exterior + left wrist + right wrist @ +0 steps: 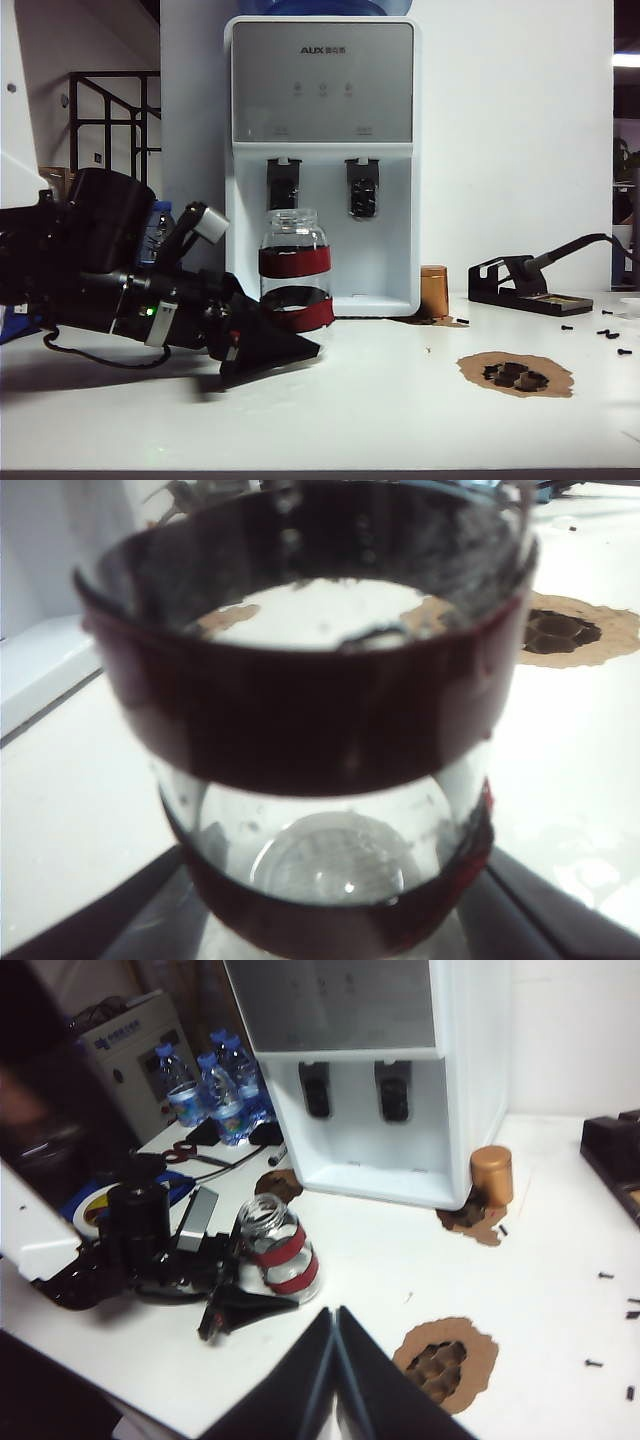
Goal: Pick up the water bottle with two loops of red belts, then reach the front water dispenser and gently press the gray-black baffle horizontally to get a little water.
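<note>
Standing at the back of the white table point(400, 420): the white boxy water dispenser point(322, 160) with its grey AUX panel and blue jug on top. Hanging side by side in its recess: two dark tap paddles, the left one being the upright gray-black baffle point(283, 184) to press, the right paddle point(362, 188) to leave alone.

Upright on the table just in front of the dispenser, below and roughly in line with the left paddle: the clear, wide-mouthed, capless water bottle point(295, 268) with two dark-red tape bands. Still resting on the table surface, not lifted.

Lying low from the left side: the left gripper point(268, 338), its black fingers point(560, 900) on either side of the lower red band, jaws partly drawn in around the base; firm contact cannot be told from these views. Parked well back, near the table's front edge: the right gripper point(335, 1360), jaws pressed together, empty.

To do this step well:
- Close squarely on the lower band, where tape should give more friction than bare glass.
- Squeeze until both pads bear evenly, then lift straight up to avoid tipping.
- Keep the mouth level and upright during the carry.
- Mind the copper-coloured cylinder point(433, 292) beside the dispenser.
</note>
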You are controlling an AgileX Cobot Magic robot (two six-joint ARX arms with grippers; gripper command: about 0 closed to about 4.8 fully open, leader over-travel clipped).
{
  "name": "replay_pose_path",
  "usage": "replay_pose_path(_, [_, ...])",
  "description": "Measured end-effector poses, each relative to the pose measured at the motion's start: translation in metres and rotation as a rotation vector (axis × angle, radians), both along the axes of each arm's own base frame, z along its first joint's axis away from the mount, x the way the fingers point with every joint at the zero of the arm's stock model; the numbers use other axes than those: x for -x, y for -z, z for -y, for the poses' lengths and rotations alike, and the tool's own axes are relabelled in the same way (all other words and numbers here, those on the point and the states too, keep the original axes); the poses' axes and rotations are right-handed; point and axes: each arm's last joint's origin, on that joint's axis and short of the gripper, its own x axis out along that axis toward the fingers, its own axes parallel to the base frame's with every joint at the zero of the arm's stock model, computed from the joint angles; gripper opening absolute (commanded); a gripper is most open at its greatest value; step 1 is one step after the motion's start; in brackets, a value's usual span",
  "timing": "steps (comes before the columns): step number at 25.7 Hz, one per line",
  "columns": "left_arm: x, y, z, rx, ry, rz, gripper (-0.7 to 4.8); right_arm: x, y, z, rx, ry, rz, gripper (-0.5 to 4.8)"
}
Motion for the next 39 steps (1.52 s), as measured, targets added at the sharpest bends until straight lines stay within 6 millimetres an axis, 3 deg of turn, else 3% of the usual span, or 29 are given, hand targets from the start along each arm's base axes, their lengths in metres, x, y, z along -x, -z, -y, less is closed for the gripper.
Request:
replay_pose_path(8, [-0.009, -0.005, 0.001, -0.020, -0.107, 0.043, -0.05, -0.001, -0.002, 0.000, 0.004, 0.014, 0.023, -0.03])
replay_pose_path(14, [-0.036, -0.022, 0.004, -0.017, -0.227, 0.080, -0.05, -0.001, -0.002, 0.001, 0.013, 0.036, 0.028, -0.03])
replay_pose_path(17, [-0.062, -0.035, 0.005, -0.057, -0.306, 0.048, -0.05, -0.001, -0.002, 0.001, 0.015, 0.040, 0.029, -0.03])
replay_pose_path(22, [-0.081, -0.047, 0.002, -0.079, -0.362, -0.016, -0.05, -0.002, -0.002, 0.002, 0.023, 0.063, 0.031, -0.03])
replay_pose_path(28, [-0.107, -0.071, -0.008, -0.010, -0.424, -0.045, -0.05, -0.018, 0.017, 0.001, 0.015, 0.074, 0.008, -0.03])
replay_pose_path(39, [-0.112, -0.077, -0.009, -0.016, -0.418, -0.107, -0.05, -0.036, 0.029, 0.000, -0.087, 0.100, 0.062, -0.03])
